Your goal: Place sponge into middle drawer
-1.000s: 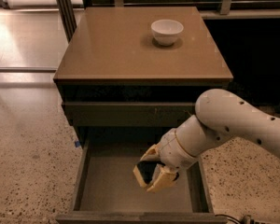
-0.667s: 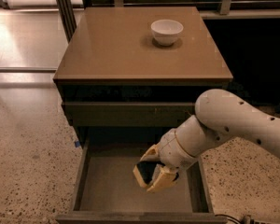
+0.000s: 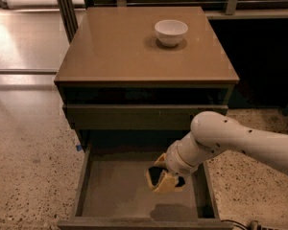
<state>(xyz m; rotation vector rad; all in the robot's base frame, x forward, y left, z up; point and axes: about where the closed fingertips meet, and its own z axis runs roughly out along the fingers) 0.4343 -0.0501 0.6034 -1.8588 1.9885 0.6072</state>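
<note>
- the small sponge (image 3: 165, 186), yellow foam with a dark scouring face, is held up over the right part of the middle drawer's floor, with a soft shadow lying on the floor below it.
- the claw (image 3: 162, 178), with stubby tan fingers, is pinching the sponge; most of the sponge is hidden by those fingers.
- the wide rectangular middle drawer (image 3: 114, 188) is pulled out, with dark olive-brown side walls and a flat, matte grey-brown floor.
- the smooth, rounded white arm (image 3: 230, 140) reaches in from the right and down into the drawer.
- above, the shut drawer's plain olive front panel (image 3: 134, 116) sits under the cabinet's smooth brown worktop (image 3: 110, 51).
- a round glossy white bowl (image 3: 171, 32) stands on the worktop, toward its back right.
- compared with a second ago, the arm, claw and sponge are lower and a little to the side, and the bowl has not moved.
</note>
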